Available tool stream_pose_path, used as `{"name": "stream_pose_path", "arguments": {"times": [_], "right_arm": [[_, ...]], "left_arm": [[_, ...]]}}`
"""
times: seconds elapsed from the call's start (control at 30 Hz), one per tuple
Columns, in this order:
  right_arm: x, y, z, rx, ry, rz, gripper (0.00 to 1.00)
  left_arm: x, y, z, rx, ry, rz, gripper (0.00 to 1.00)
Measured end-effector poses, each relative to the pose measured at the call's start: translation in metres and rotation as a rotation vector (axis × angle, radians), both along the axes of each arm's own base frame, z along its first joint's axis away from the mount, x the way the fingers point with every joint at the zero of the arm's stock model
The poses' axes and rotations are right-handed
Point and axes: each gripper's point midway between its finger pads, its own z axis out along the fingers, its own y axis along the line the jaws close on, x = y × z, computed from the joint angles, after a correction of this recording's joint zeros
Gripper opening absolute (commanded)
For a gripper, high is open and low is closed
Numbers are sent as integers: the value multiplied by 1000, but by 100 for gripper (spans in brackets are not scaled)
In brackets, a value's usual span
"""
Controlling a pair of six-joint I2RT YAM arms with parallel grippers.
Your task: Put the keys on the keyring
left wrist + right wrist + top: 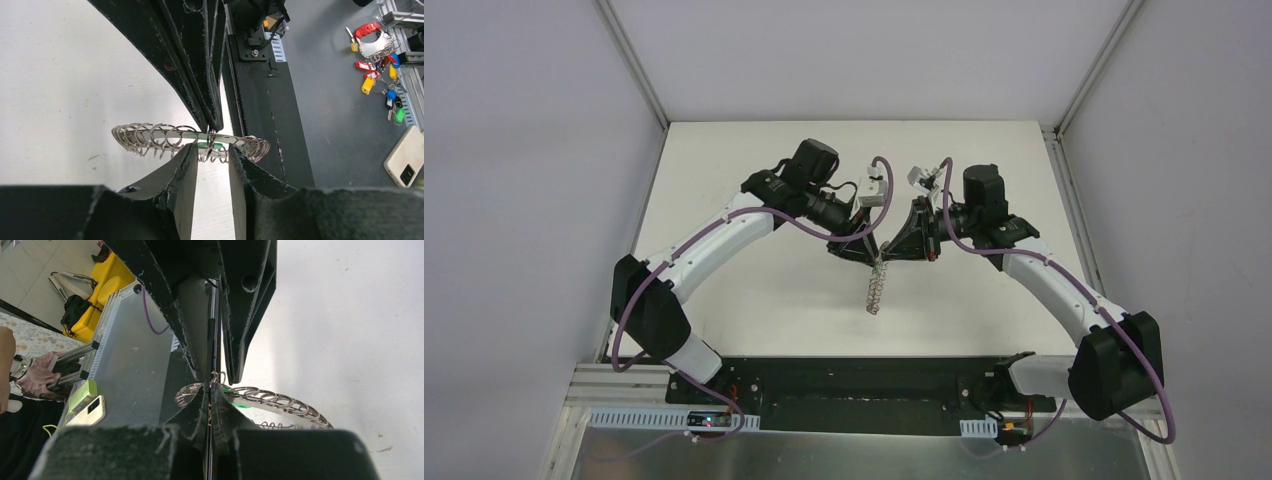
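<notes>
Over the middle of the worktop the two arms met tip to tip. The right pincer was clamped tight on the rim of the keyring, which showed edge-on between them. The left pincer stood partly open, its fingertips straddling the fringe of wire loops. Something green sat at the keyring just beside one fingertip, whether attached or not was unclear.

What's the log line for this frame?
right tool: shut on keyring | left tool: open, straddling keyring edge | green piece: at keyring by left fingertip, attached or not unclear
</notes>
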Motion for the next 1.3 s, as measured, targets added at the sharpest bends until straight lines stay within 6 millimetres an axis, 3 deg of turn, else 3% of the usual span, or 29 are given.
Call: {"name": "stream_pose_path", "arguments": {"times": [0.4,0.57,0.67,0.93,1.1,1.3], "right_arm": [[1,0,0,1,-4,-1,0],[1,0,0,1,-2,-1,0],[1,0,-1,1,-2,-1,0],[8,-2,-5,-14,-8,-38,32],[12,-7,-7,-28,0,-66,43],[11,-11,0,-18,-2,-78,54]], "left_arm": [[-1,-4,2,-9,9,3,15],[0,-4,2,-5,6,8,0],[0,-4,1,0,7,11,0],[4,6,5,145,4,106,0],[11,14,22,287,-24,176,0],[-4,29,13,411,55,218,0]]}}
